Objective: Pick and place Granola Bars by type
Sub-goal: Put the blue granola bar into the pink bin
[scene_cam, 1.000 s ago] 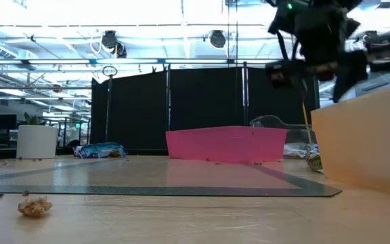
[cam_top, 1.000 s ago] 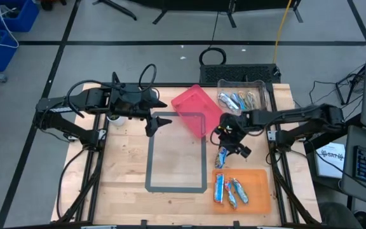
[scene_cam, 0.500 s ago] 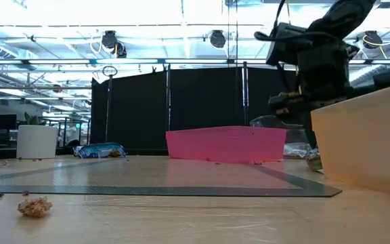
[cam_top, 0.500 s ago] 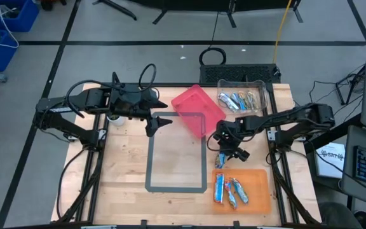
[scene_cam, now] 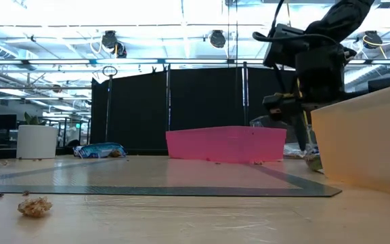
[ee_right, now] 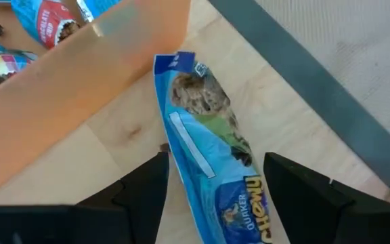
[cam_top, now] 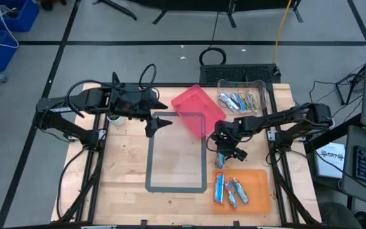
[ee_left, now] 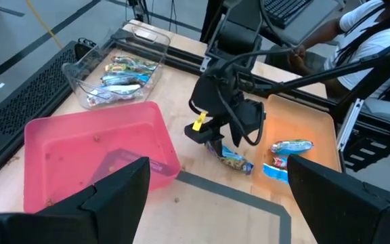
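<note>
One blue Granola Bar lies flat on the wood just outside the orange tray. My right gripper is open and hangs low over the bar, pointing down, with one finger on each side of it. The high view shows this gripper above the same bar. Three more bars lie in the orange tray. Several bars fill the clear bin. My left gripper is open and waits over the far left corner of the grey frame.
A pink bin stands between the arms, on the grey frame's far right corner. By the left arm are a white cup and another blue bar. A crumb lies near the table's near edge.
My right gripper has come down and shifted a little toward the near edge and the table's left. It now stands low over the bar beside the orange tray. The bar has not moved.
</note>
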